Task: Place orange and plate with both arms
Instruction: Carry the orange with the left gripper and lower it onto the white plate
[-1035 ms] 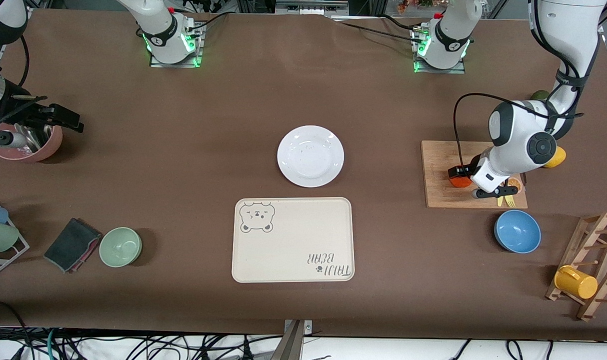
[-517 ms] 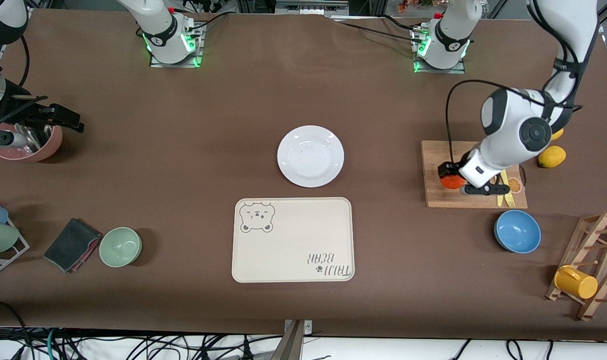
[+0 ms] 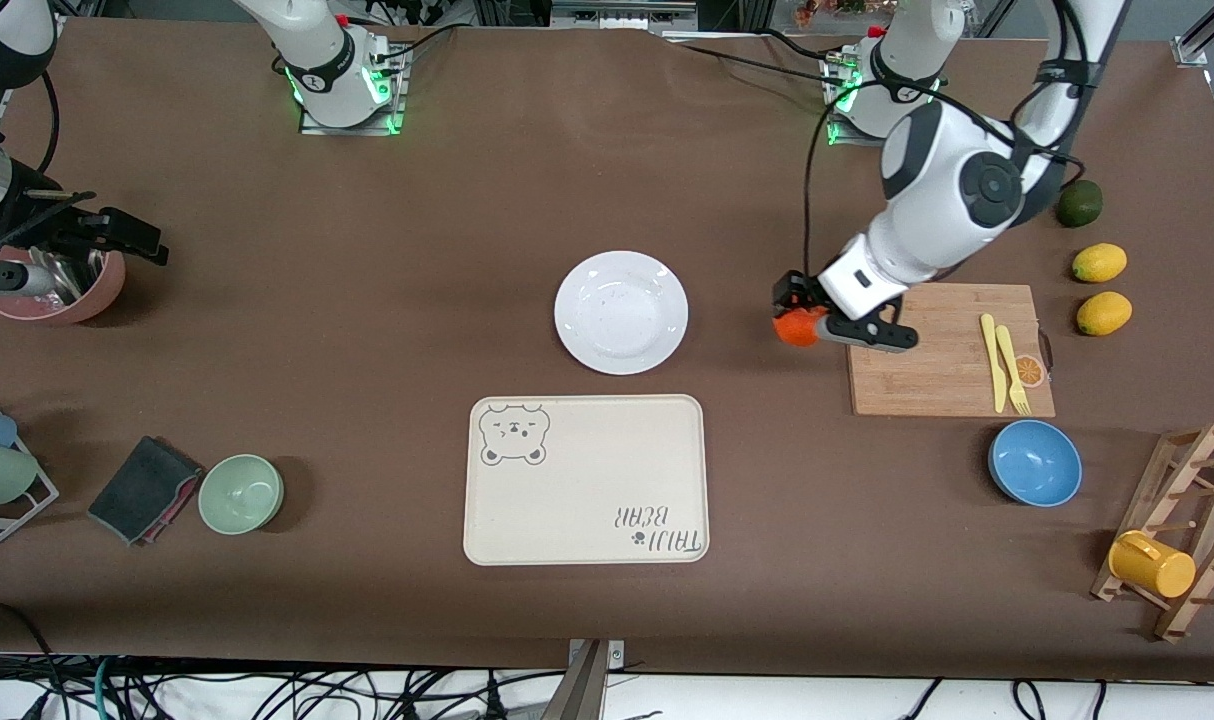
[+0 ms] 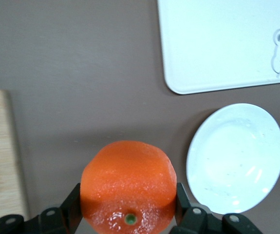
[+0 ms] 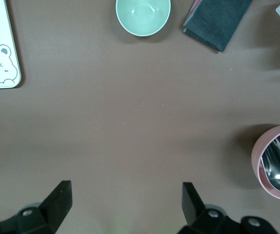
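The left gripper (image 3: 805,325) pinches the orange (image 3: 796,327) in the air, over bare table beside the plate (image 3: 621,312) (still empty). The right gripper (image 5: 122,202) waits spread, well apart from the plate; placing remains.

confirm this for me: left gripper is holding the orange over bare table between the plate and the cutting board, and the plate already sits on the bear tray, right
Not quite. The plate sits on the bare table, farther from the front camera than the bear tray, as the front view shows. The left gripper does hold the orange between plate and cutting board.
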Robot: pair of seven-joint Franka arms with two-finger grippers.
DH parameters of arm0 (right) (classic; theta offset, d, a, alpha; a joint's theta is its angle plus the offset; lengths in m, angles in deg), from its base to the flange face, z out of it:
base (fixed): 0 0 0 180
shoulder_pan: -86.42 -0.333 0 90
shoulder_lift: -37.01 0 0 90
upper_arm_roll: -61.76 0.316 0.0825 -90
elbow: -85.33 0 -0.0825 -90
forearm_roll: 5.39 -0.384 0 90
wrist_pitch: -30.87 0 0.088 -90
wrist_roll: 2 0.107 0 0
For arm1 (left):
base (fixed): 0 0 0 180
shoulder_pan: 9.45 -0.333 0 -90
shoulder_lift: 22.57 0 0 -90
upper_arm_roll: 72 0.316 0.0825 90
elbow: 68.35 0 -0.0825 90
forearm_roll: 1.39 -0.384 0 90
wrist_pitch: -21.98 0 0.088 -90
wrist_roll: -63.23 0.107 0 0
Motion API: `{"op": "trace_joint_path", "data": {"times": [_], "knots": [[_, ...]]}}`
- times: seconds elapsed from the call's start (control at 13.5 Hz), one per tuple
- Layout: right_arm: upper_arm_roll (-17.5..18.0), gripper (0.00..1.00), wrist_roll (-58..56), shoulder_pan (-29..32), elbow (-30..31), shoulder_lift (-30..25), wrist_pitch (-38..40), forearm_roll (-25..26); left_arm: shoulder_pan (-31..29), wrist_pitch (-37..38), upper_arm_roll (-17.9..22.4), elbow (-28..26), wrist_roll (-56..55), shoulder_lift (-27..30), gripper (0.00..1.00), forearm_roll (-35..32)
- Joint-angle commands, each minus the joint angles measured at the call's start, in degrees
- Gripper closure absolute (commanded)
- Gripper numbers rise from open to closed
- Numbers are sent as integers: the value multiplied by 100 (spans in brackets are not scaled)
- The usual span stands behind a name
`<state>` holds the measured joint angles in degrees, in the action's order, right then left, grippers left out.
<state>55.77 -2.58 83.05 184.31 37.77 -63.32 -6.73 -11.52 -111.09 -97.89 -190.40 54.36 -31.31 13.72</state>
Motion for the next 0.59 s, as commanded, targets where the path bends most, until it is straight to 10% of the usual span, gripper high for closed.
{"op": "trace_joint_path", "data": {"times": [0.0, 0.52], "knots": [[11, 0, -21, 21, -10, -23, 41, -69, 443, -472, -127, 120, -570, -337, 100, 115], [11, 0, -21, 21, -10, -23, 41, -69, 1700, -614, -65, 1217, -2461, -1857, 100, -974]]}}
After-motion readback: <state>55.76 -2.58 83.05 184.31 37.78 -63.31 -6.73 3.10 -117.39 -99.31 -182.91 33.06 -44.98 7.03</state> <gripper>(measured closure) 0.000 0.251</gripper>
